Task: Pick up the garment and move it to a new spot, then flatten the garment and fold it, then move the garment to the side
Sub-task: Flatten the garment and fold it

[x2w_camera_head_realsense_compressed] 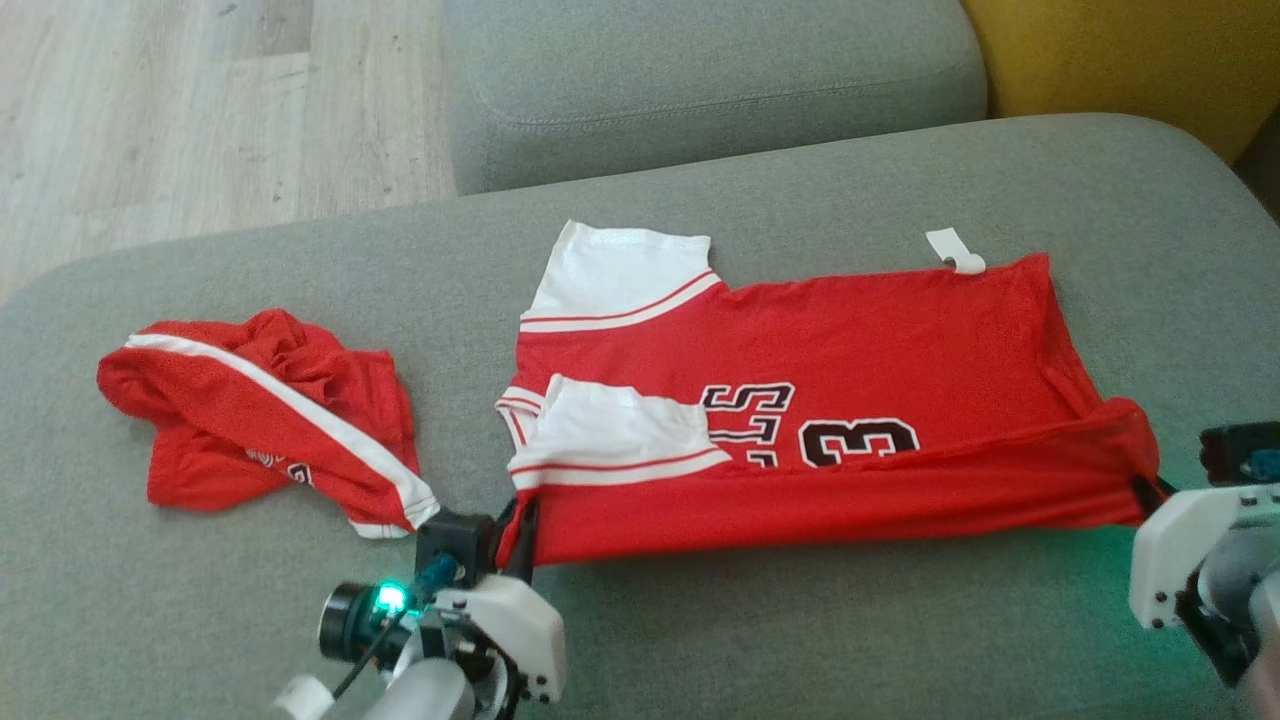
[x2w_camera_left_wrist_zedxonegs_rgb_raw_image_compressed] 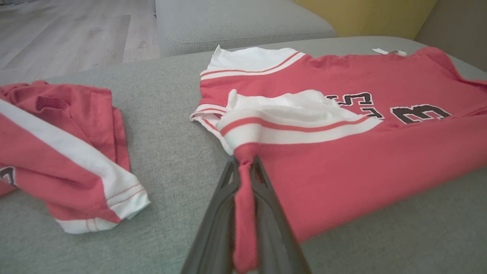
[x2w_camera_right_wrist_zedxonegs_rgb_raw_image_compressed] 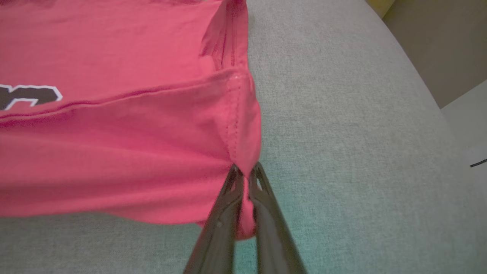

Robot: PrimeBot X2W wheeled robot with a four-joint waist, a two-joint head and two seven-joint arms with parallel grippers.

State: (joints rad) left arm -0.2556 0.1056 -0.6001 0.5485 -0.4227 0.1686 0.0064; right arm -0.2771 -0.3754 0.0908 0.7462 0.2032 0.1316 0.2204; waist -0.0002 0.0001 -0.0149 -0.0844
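The garment [x2w_camera_head_realsense_compressed: 860, 380] is a red jersey with white sleeves and black numbers, spread on the grey cushion [x2w_camera_head_realsense_compressed: 700, 630]. Its near edge is lifted and folded over toward the middle. My left gripper [x2w_camera_head_realsense_compressed: 520, 520] is shut on the garment's near shoulder corner, and in the left wrist view the left gripper [x2w_camera_left_wrist_zedxonegs_rgb_raw_image_compressed: 243, 167] has red cloth [x2w_camera_left_wrist_zedxonegs_rgb_raw_image_compressed: 327, 167] pinched between its dark fingers [x2w_camera_left_wrist_zedxonegs_rgb_raw_image_compressed: 218, 213]. My right gripper [x2w_camera_head_realsense_compressed: 1145, 490] is shut on the near hem corner; the right wrist view has the right gripper [x2w_camera_right_wrist_zedxonegs_rgb_raw_image_compressed: 245, 177] clamping the bunched red garment [x2w_camera_right_wrist_zedxonegs_rgb_raw_image_compressed: 114, 152].
A crumpled pair of red shorts [x2w_camera_head_realsense_compressed: 270, 420] with a white stripe lies on the cushion to the left. A second grey cushion [x2w_camera_head_realsense_compressed: 700, 90] sits behind, wooden floor [x2w_camera_head_realsense_compressed: 180, 110] beyond at left, and a yellow surface [x2w_camera_head_realsense_compressed: 1130, 60] at back right.
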